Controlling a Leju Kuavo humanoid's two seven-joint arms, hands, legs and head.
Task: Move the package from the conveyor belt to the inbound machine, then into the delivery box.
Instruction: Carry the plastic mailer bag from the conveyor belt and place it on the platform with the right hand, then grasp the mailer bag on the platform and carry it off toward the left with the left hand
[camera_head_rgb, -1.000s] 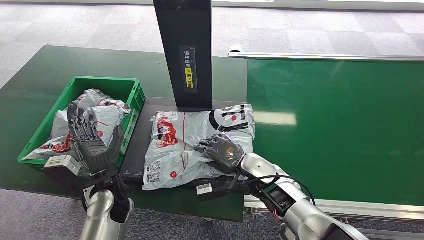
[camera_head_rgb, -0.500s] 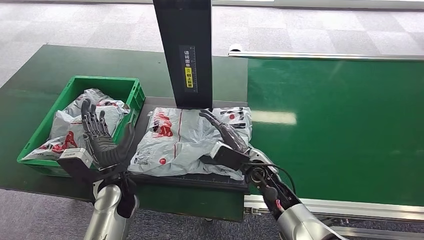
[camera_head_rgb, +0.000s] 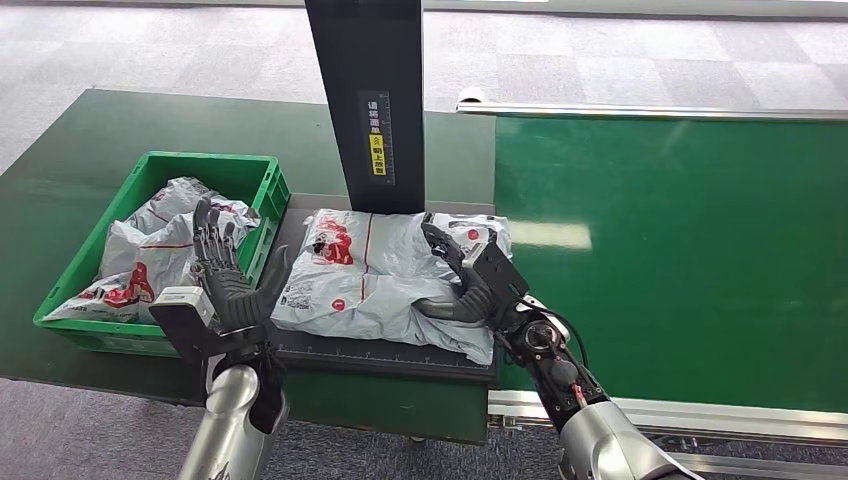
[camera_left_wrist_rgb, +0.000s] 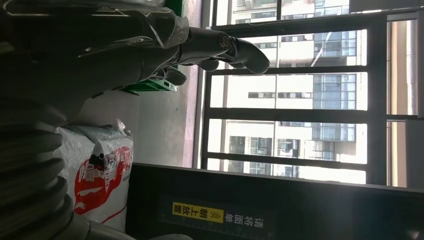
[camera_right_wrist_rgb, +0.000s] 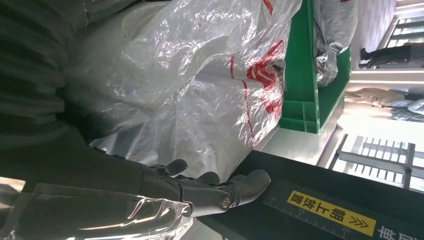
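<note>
Between the robot's two raised hands, a grey plastic package (camera_head_rgb: 375, 280) printed in red lies flat on the black platform of the inbound machine (camera_head_rgb: 330, 345), at the foot of the machine's dark upright column (camera_head_rgb: 368, 100). The right hand (camera_head_rgb: 470, 275) stands edge-on against the package's right side, fingers extended, thumb tucked along the bag's lower edge, gripping nothing. The left hand (camera_head_rgb: 222, 285) is upright just off the package's left edge, palm turned toward it, fingers spread and apart from the plastic. Behind the left hand, a green delivery box (camera_head_rgb: 255, 175) holds several similar bags. To the right of the right hand stretches the green conveyor belt (camera_head_rgb: 680, 250). The right wrist view shows the crinkled package (camera_right_wrist_rgb: 190, 75) close beside the outstretched fingers (camera_right_wrist_rgb: 220, 192).
</note>
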